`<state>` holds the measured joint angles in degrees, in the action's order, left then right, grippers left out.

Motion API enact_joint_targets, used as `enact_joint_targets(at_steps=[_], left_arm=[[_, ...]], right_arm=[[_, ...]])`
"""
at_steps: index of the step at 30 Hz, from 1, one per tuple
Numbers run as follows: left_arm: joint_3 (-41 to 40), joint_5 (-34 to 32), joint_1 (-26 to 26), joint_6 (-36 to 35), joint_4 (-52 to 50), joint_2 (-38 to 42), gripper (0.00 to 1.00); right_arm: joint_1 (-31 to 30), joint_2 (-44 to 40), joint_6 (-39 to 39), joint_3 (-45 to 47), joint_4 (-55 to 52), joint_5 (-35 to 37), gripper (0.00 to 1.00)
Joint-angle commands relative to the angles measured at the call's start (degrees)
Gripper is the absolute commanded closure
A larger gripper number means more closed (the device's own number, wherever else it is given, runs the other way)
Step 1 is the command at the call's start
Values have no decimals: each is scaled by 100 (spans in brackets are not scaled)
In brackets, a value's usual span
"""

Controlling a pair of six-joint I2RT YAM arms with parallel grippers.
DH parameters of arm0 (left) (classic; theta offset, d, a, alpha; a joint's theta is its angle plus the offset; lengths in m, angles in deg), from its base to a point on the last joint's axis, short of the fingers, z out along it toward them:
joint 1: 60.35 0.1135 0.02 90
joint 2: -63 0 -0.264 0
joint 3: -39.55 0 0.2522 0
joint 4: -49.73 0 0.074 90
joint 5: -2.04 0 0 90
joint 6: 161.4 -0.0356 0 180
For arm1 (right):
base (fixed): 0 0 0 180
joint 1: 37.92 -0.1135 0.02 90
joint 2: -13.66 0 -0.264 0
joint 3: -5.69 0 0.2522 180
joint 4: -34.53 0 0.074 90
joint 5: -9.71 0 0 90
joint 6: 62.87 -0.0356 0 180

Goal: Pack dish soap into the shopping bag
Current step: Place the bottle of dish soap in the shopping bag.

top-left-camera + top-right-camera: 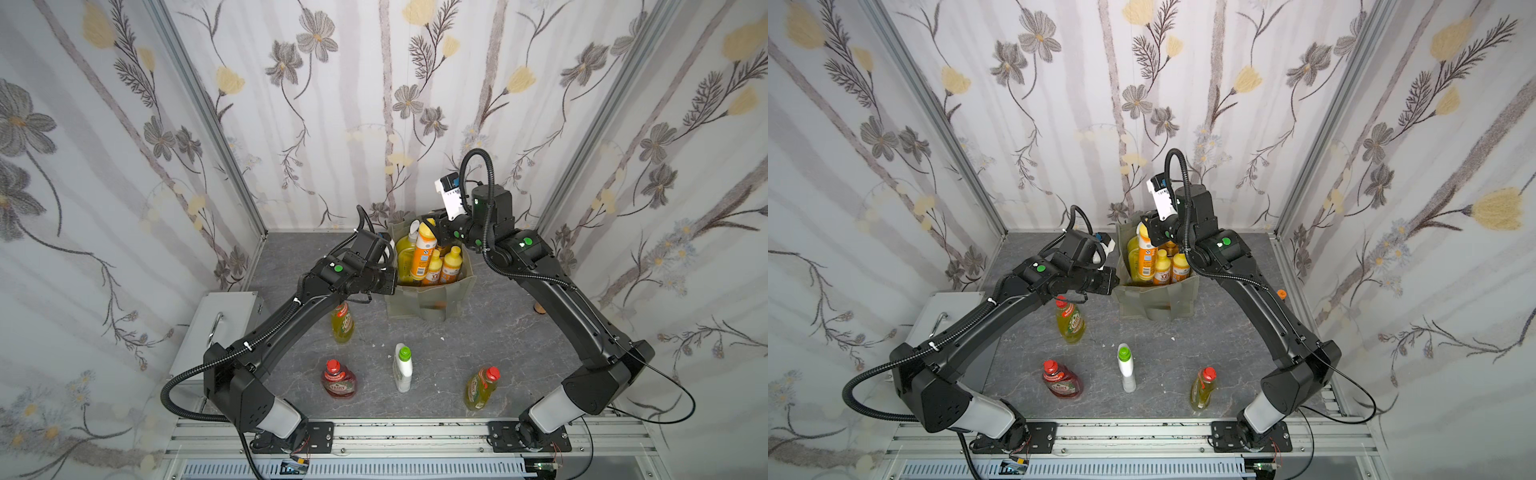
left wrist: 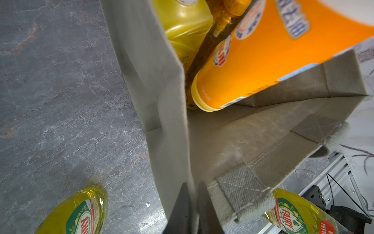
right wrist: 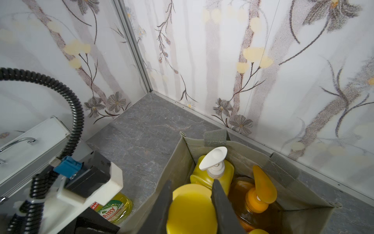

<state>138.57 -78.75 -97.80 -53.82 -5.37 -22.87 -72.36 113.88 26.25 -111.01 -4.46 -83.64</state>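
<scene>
The grey-green shopping bag [image 1: 419,301] stands open at the back of the table. My left gripper [image 2: 193,194] is shut on its side wall [image 2: 162,81], next to a strap handle. My right gripper [image 3: 192,182] is over the bag, shut on the yellow cap of an orange dish soap bottle [image 1: 422,255] that leans tilted inside. Also in the bag are a yellow pump bottle [image 3: 212,174], an orange pump bottle [image 3: 257,194] and two small orange bottles [image 1: 451,266]. On the table lie two yellow-green bottles [image 1: 342,324] [image 1: 482,386], a red one [image 1: 338,380] and a white green-capped one [image 1: 402,368].
A grey metal box with a handle [image 1: 220,328] sits at the left edge under my left arm. Flowered walls close in the back and sides. A small brown thing [image 1: 539,309] lies by the right wall. An aluminium rail [image 1: 415,432] runs along the front.
</scene>
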Motion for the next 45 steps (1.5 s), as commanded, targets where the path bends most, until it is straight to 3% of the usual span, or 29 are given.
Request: enact_joint_targets(at_steps=[1, 19, 45], left_arm=[[8, 115, -5, 43, 156, 85, 90], [132, 148, 1, 87, 268, -23, 90], [163, 178, 32, 89, 245, -12, 91]], right_arm=[[-166, 20, 360, 254, 1148, 456, 100], [-361, 165, 419, 1361, 2160, 1160, 100], [-450, 631, 9, 2032, 2603, 1278, 97]])
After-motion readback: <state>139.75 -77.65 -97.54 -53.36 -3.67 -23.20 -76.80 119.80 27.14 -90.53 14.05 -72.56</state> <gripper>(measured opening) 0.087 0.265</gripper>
